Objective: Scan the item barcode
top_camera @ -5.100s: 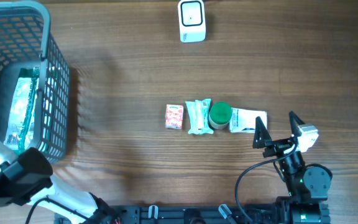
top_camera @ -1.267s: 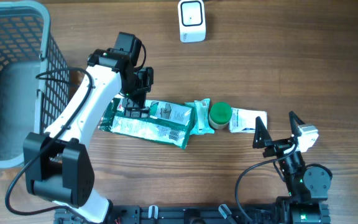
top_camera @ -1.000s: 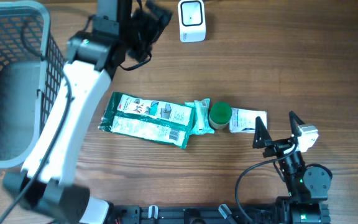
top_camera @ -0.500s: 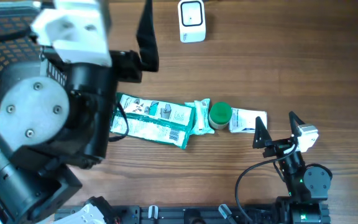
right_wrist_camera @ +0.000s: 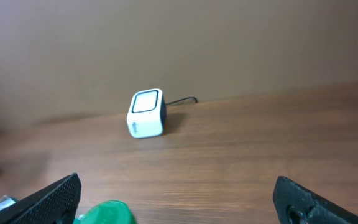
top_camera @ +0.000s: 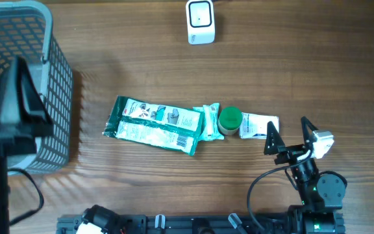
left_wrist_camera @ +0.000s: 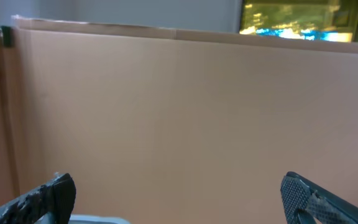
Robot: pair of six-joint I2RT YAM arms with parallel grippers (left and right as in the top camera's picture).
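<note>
Clearly, with left pincer [left_wrist_camera: 176, 194] and right pincer [top_camera: 287, 125] both apart and empty, the green packet [top_camera: 153, 125] lies flat between them touching a small packet [top_camera: 208, 121], so a careless grab could drag that neighbour along and spoil the scan.

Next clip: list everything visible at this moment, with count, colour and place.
basket: one, grey-blue plastic, table's left edge
scanner: one, white, top centre
long packet: one, green, lying flat mid-table
small packet: one, white and pale green, at the long packet's right end
round container: one, green top, beside the small packet
sachet: one, white, right end of the row
table: one, brown wood
left hand: open, empty, by the basket
right hand: open, empty, lower right near the sachet
</note>
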